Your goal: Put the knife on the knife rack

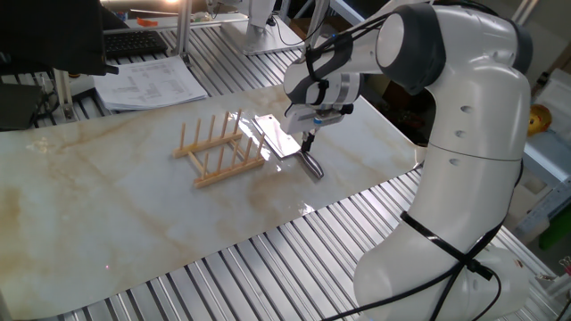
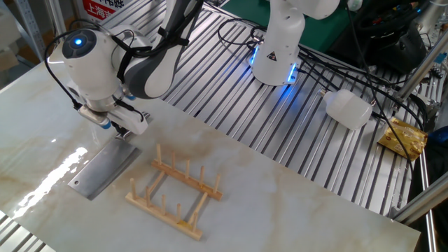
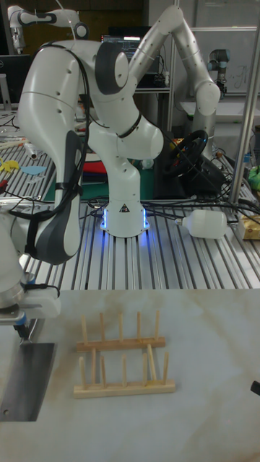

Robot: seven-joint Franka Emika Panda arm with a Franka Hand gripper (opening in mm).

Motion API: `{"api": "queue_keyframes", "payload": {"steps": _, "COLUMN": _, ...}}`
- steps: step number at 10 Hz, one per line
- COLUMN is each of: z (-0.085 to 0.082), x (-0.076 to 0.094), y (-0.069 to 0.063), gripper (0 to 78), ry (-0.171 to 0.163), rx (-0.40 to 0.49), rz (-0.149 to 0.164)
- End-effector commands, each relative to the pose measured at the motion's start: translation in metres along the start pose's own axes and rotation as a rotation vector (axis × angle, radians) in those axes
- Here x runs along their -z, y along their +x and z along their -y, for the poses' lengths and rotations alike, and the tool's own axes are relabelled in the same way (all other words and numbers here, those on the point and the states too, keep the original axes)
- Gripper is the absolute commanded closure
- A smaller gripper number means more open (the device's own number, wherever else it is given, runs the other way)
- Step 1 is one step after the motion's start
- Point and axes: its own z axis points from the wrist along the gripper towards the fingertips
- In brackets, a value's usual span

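Tall fixed view, knife [image 3: 27, 379] flat beneath end effector [image 3: 22, 331] (finger spacing unclear), rack [image 3: 123, 359] beside.

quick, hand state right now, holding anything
Hand: down at the knife handle; whether it has closed on it cannot be told. Knife flat on the table, beside the rack.
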Motion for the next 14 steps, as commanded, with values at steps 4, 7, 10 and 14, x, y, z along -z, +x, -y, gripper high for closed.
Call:
{"api": "queue_keyframes", "payload": {"steps": 4, "z": 0.0007, "x": 0.0014, "y": -0.0007, "gripper": 77.6, "ry": -0.017, "rx": -0.01, "rz": -0.001}}
{"api": "queue_keyframes", "payload": {"steps": 7, "z": 0.0007, "x": 0.0014, "y": -0.0007, "gripper": 0.2, "ry": -0.015, "rx": -0.008, "rz": -0.001}}
{"api": "queue_keyframes", "payload": {"steps": 10, "z": 0.0007, "x": 0.0014, "y": -0.0007, "gripper": 0.2, "ry": -0.015, "rx": -0.008, "rz": -0.001}}
{"api": "queue_keyframes", "payload": {"steps": 14, "z": 0.0007, "x": 0.0014, "y": -0.0007, "gripper": 0.2, "ry": -0.015, "rx": -0.008, "rz": -0.001}}
